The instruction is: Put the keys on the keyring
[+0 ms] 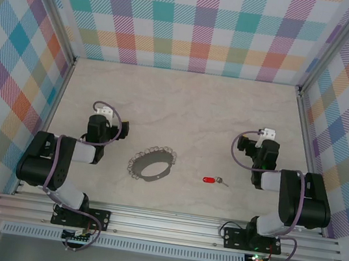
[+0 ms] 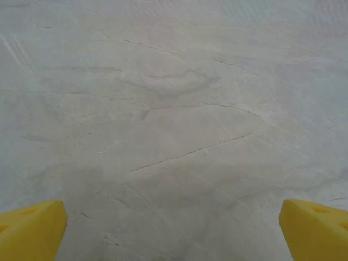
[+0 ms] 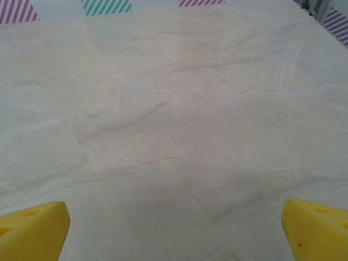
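The keyring [image 1: 152, 162], a grey hoop edged with small silver loops, lies flat on the marble table between the two arms. The keys [image 1: 213, 180], a red oval tag with a tiny silver key, lie to its right. My left gripper [image 1: 102, 112] sits folded back to the left of the ring; in its wrist view the yellow fingertips [image 2: 32, 228] stand wide apart over bare table. My right gripper [image 1: 267, 132] rests up and right of the keys, its fingertips [image 3: 318, 228] also far apart with nothing between them.
Checked walls [image 1: 197, 22] close the table in at the back and both sides. An aluminium rail [image 1: 167, 224] carrying the arm bases runs along the near edge. Bare marble [image 1: 185, 106] stretches behind the ring and keys.
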